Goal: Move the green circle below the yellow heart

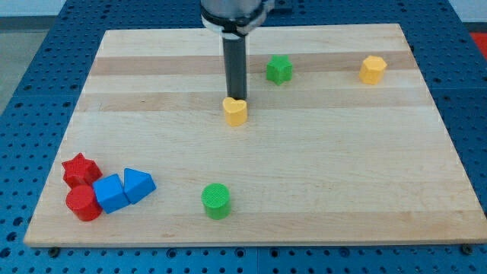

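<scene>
The green circle [216,200] sits near the view's bottom, a little left of centre. The yellow heart [235,111] lies above it, near the board's middle top. My tip [235,98] stands right at the heart's upper edge, touching or nearly touching it, far above the green circle.
A green star [279,69] lies right of the rod. A yellow hexagon [373,69] is at the top right. At the bottom left cluster a red star [80,168], a red cylinder [82,203], a blue cube [111,192] and a blue triangular block [138,184]. The wooden board [342,175] ends at blue pegboard.
</scene>
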Motion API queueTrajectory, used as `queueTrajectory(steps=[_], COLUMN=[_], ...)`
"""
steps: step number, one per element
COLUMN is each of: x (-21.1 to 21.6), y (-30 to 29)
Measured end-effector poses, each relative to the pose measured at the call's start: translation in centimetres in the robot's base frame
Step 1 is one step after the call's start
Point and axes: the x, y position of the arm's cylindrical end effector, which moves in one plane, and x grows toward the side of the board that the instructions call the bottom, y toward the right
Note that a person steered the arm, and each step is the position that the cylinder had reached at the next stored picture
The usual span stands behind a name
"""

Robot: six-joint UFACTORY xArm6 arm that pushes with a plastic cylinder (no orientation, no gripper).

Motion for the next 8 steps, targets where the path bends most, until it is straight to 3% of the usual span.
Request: queueTrajectory(steps=[2,8], x=[2.0,22.7], y=[-3.2,-4.8])
